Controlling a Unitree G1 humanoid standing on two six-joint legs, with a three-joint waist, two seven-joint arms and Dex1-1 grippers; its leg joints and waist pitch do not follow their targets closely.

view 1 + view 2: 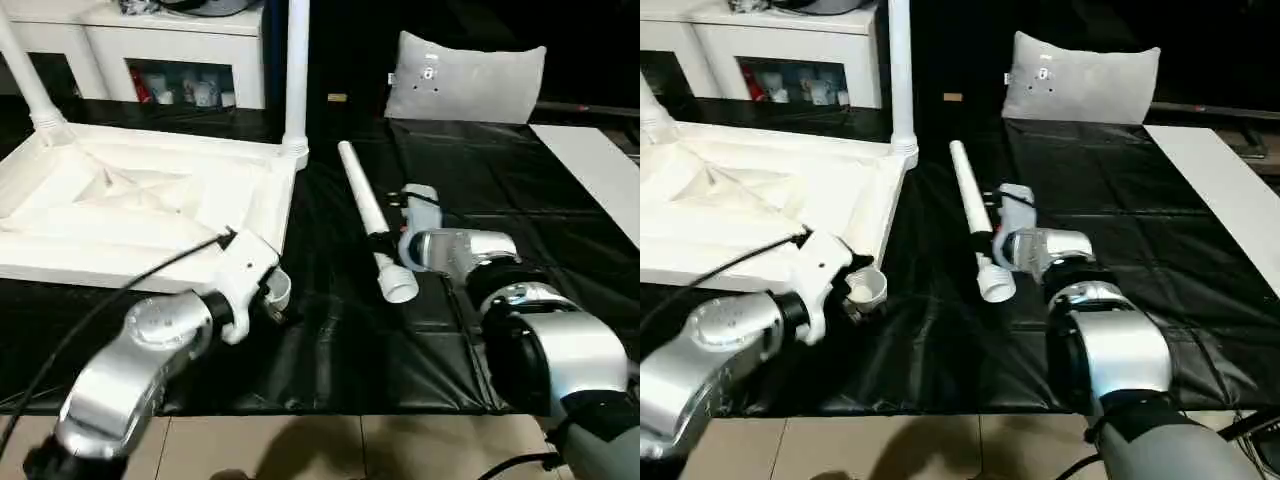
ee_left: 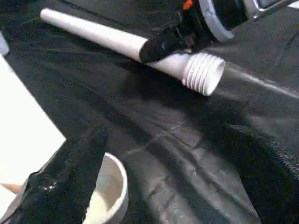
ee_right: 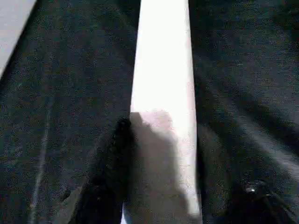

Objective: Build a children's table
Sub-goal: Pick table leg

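White leg (image 1: 372, 222) on black mat (image 1: 330, 340), right tool (image 3: 159, 186) clamped around it, left tool (image 2: 154, 186) spread wide.

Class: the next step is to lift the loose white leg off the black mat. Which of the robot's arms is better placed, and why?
The right. Its pincer already straddles the loose leg near its threaded end; the left pincer sits by the tabletop's corner socket.

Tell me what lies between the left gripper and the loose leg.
Only bare black mat, as the left wrist view shows. The left gripper sits at the tabletop's corner socket; the right gripper straddles the leg.
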